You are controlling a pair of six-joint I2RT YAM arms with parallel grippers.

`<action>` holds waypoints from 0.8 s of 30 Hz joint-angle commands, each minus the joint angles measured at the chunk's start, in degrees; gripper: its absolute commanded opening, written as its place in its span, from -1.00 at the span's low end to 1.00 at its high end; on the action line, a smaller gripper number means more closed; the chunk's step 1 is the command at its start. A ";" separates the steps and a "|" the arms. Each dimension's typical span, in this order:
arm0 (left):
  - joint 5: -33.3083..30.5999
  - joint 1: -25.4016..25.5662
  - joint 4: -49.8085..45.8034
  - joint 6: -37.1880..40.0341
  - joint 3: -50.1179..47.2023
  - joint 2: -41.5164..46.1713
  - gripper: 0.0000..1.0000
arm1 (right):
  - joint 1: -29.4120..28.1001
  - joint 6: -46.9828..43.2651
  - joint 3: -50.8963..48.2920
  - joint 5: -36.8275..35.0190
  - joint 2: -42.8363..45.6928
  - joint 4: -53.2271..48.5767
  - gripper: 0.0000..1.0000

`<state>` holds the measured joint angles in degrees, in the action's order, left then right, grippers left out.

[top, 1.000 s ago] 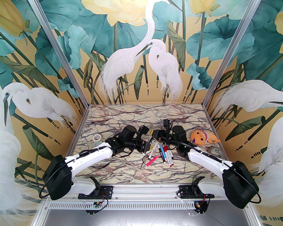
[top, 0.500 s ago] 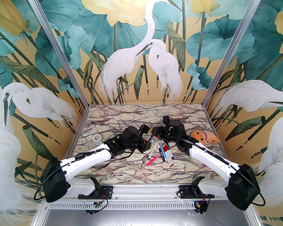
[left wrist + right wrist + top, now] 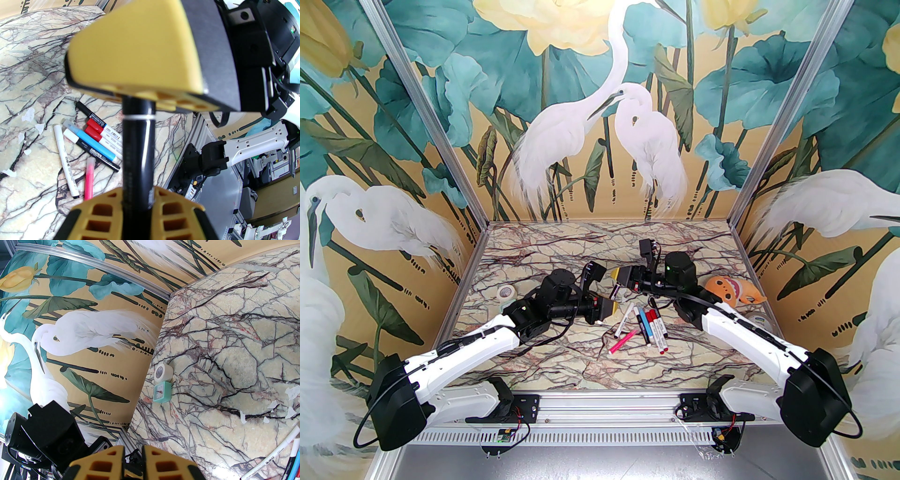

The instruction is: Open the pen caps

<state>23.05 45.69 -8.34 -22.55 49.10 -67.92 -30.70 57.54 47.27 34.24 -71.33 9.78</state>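
A black pen [image 3: 138, 150] hangs in the air between my two grippers. My left gripper [image 3: 138, 199] is shut on its lower barrel; it also shows from above as the left gripper [image 3: 608, 309]. My right gripper [image 3: 618, 276] is shut on the pen's upper end, its cap [image 3: 138, 106], just beyond a thin white ring on the barrel. The right gripper [image 3: 133, 451] has its yellow fingers pressed together on something dark. Several more pens [image 3: 649, 326] lie capped on the marble table [image 3: 562, 356], among them a pink one [image 3: 623, 343], below and right of the grippers.
An orange plush toy [image 3: 726, 290] and a tape roll [image 3: 757, 321] lie at the right, beside the right arm. A white tape roll [image 3: 163, 372] and a small teal clock [image 3: 161, 392] stand at the left wall. Painted walls close in three sides of the table.
The right gripper has moved up and to the left, so more of the black pen shows between the grippers. The left arm's elbow and shoulder have swung down and to the left.
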 commanded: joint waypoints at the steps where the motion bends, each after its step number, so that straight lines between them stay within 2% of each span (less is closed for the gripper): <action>1: -1.90 -0.38 -7.37 0.93 -2.12 2.53 -0.87 | 4.04 1.91 2.47 -15.48 1.01 -3.04 -0.90; 5: -5.61 0.68 -9.55 3.13 -1.75 1.71 -0.88 | 3.96 2.29 4.19 -20.38 0.80 -9.09 -0.91; 8: -4.24 1.07 -10.14 3.78 -1.30 0.85 -0.89 | 3.99 2.15 4.59 -21.75 0.50 -9.81 -0.91; 11: -2.57 1.02 -9.28 3.27 -1.45 0.88 -0.90 | 4.16 1.35 4.81 -20.10 -0.59 -7.75 -0.91; 15: -4.33 0.21 -7.78 0.78 -3.03 3.32 -0.90 | 4.34 -2.39 5.85 -16.29 -2.41 -8.39 -0.89; 20: -10.77 -1.50 -8.83 -3.01 -4.79 5.97 -0.90 | 4.90 -14.91 9.79 -16.85 -4.59 -24.00 -0.85; 24: -17.48 -3.37 -13.66 -5.03 -5.00 5.85 -0.89 | 6.33 -23.37 12.17 -19.14 -7.61 -34.42 -0.84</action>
<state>13.02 43.68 -17.69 -24.88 44.60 -62.43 -25.43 44.10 57.21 17.06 -76.51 -12.93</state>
